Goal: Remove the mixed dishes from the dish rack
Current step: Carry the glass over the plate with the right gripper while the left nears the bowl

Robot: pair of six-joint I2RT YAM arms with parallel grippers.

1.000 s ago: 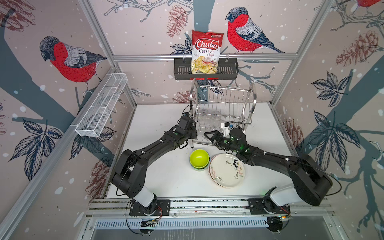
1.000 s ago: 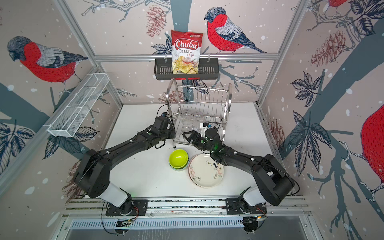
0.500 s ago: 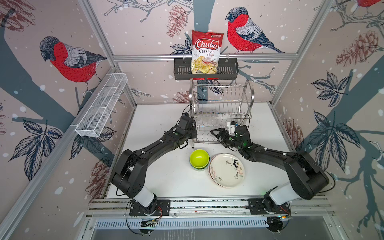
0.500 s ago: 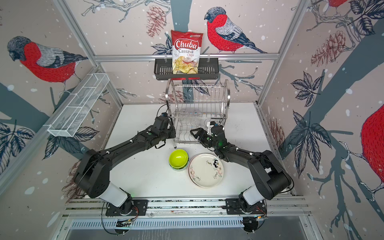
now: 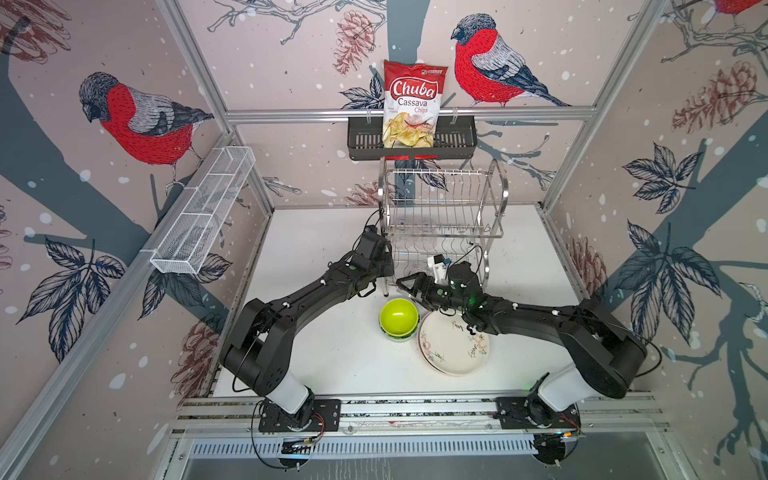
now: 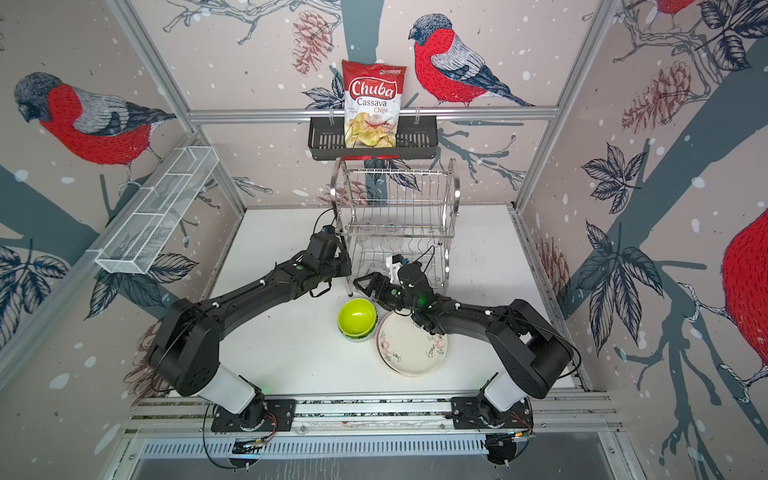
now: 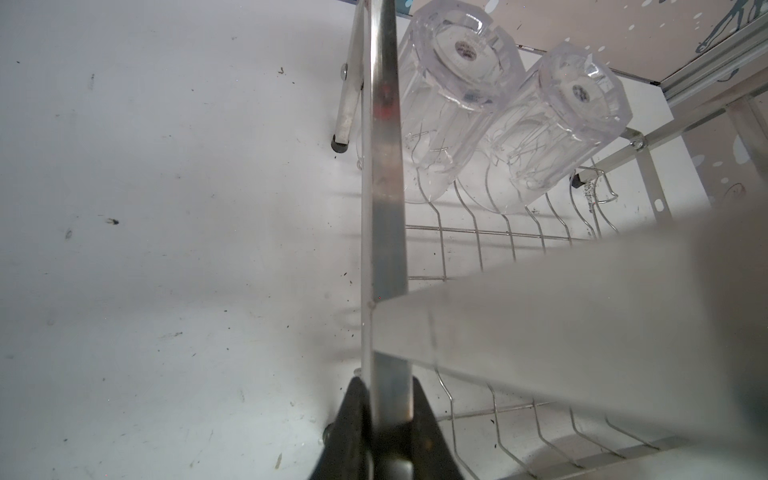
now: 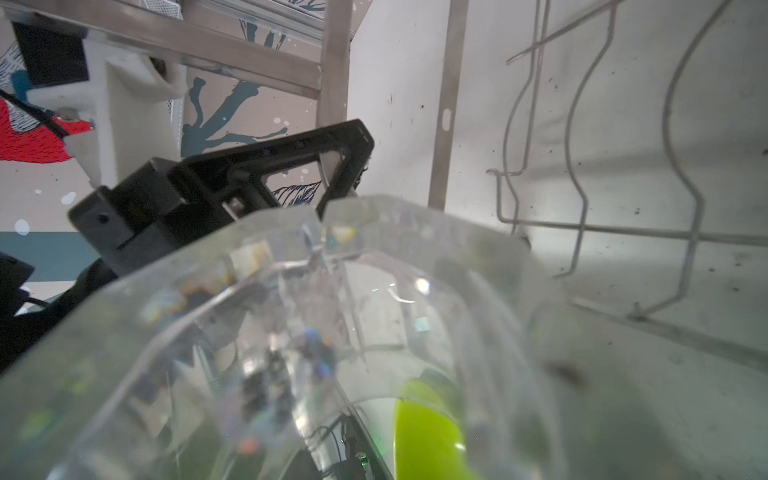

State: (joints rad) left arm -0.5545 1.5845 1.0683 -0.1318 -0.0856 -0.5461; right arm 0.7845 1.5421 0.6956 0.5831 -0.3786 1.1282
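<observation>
The steel dish rack (image 5: 494, 195) (image 6: 451, 195) stands at the back of the table in both top views. Two clear tumblers (image 7: 453, 95) (image 7: 557, 124) lie on its lower tier. My left gripper (image 7: 390, 399) (image 5: 384, 268) is shut on the rack's front left upright tube. My right gripper (image 5: 411, 286) (image 6: 368, 286) hovers just in front of the rack, shut on a third clear tumbler (image 8: 291, 332) that fills the right wrist view; one black finger (image 8: 266, 174) shows behind it. On the table lie a lime bowl (image 5: 399, 316) stacked on another bowl and a cream doodled plate (image 5: 451, 345).
A black slotted basket (image 5: 365, 141) with a red-and-white chips bag (image 5: 411, 104) hangs on the back wall above the rack. A white wire-mesh tray (image 5: 203, 216) is fixed to the left wall. The right forearm (image 5: 532, 320) passes over the plate's far edge.
My right gripper has drawn back from the rack's lower tier toward the lime bowl, carrying the tumbler. The left arm has stayed on the rack's tube.
</observation>
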